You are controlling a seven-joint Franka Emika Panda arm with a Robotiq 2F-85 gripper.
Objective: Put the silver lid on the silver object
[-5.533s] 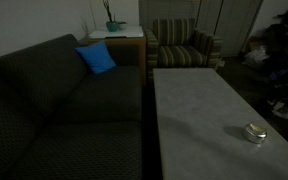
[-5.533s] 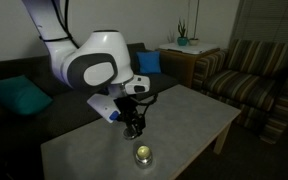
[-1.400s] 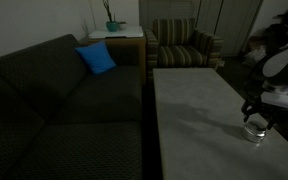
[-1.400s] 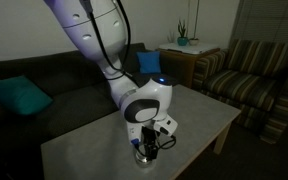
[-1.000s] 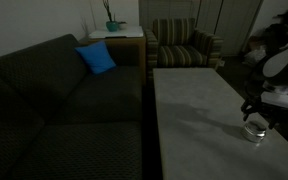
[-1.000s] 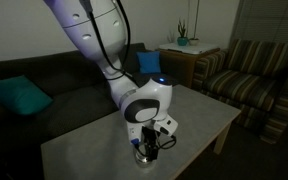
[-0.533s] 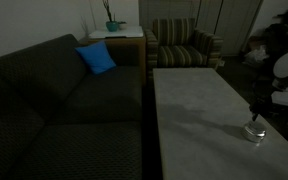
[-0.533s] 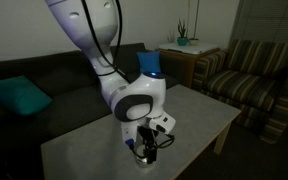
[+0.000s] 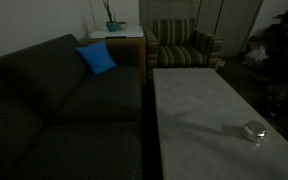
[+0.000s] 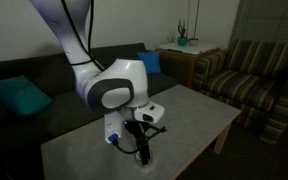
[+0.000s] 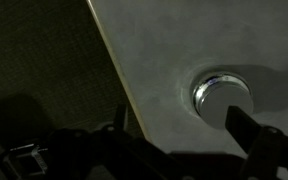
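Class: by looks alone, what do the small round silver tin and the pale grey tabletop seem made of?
The small round silver tin: likely metal, polished; its rim glints brightly. The pale grey tabletop: matt, faintly mottled, perhaps stone or laminate; cannot tell which.

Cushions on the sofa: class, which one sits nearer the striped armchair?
The bright blue cushion, at the sofa end beside the side table; the teal cushion lies opposite.

silver object [image 9: 253, 131], round, shiny, on table [image 9: 194, 100]

Arm [image 10: 106, 92] bent low; gripper [image 10: 141, 152] pts down, fingers [image 11: 247, 129] apart.
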